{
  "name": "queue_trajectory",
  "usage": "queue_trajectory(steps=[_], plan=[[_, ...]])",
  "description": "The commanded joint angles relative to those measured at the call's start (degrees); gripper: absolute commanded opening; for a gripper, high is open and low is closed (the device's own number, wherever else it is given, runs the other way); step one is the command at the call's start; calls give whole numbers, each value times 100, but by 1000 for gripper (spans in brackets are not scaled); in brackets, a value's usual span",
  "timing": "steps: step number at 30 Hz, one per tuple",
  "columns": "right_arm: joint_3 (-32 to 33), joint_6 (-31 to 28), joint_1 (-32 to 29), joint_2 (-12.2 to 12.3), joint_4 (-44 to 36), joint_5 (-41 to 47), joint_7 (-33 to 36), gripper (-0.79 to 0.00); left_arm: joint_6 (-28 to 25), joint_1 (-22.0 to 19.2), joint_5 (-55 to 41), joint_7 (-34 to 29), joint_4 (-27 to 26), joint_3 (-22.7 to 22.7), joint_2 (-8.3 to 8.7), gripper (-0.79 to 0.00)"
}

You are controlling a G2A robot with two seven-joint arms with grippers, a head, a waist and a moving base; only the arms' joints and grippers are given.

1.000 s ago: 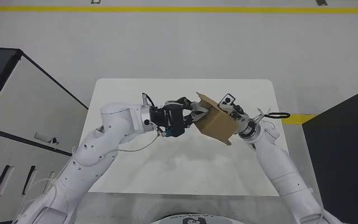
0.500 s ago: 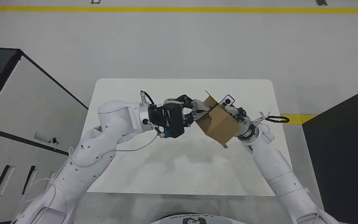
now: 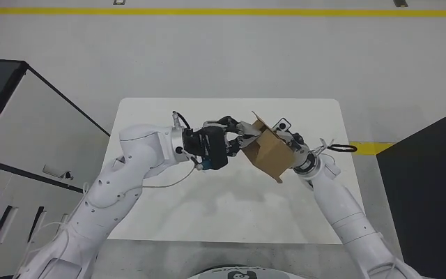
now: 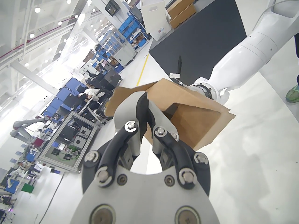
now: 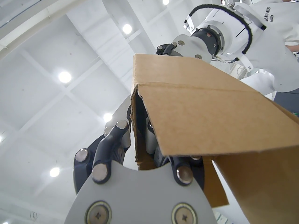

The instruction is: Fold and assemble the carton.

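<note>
A brown carton (image 3: 270, 155) hangs tilted above the white table (image 3: 174, 209), held between both arms. My left gripper (image 3: 244, 138) is at its left end. In the left wrist view the left gripper (image 4: 144, 110) is shut on an edge of the carton (image 4: 193, 110) beside its open mouth. My right gripper (image 3: 286, 136) is on the carton's far right side. In the right wrist view the right gripper (image 5: 137, 124) is shut on a wall of the carton (image 5: 210, 117), with a flap folded over in front. Most of its fingers are hidden by cardboard.
A black cabinet (image 3: 28, 118) stands left of the table and a dark counter (image 3: 418, 181) to the right. A yellow line (image 3: 223, 12) runs across the floor behind. The table's front half lies bare beneath the arms.
The left arm has lifted the carton slightly at its left end. It has also turned a little, and both grips have held.
</note>
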Motion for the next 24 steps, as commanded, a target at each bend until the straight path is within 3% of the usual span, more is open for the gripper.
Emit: queue_trajectory(steps=[1,12,24], plan=[[12,48,-11,3,-24,-36,-104,-785,-38,0,37,9,-25,-1,6,-785],[35,161,-63,0,-118,-86,-260,-785,-265,-111,763,40,-136,239,38,-785],[47,133,-113,-13,-183,-94,-166,-785,-127,-53,544,93,-71,171,50,-785]])
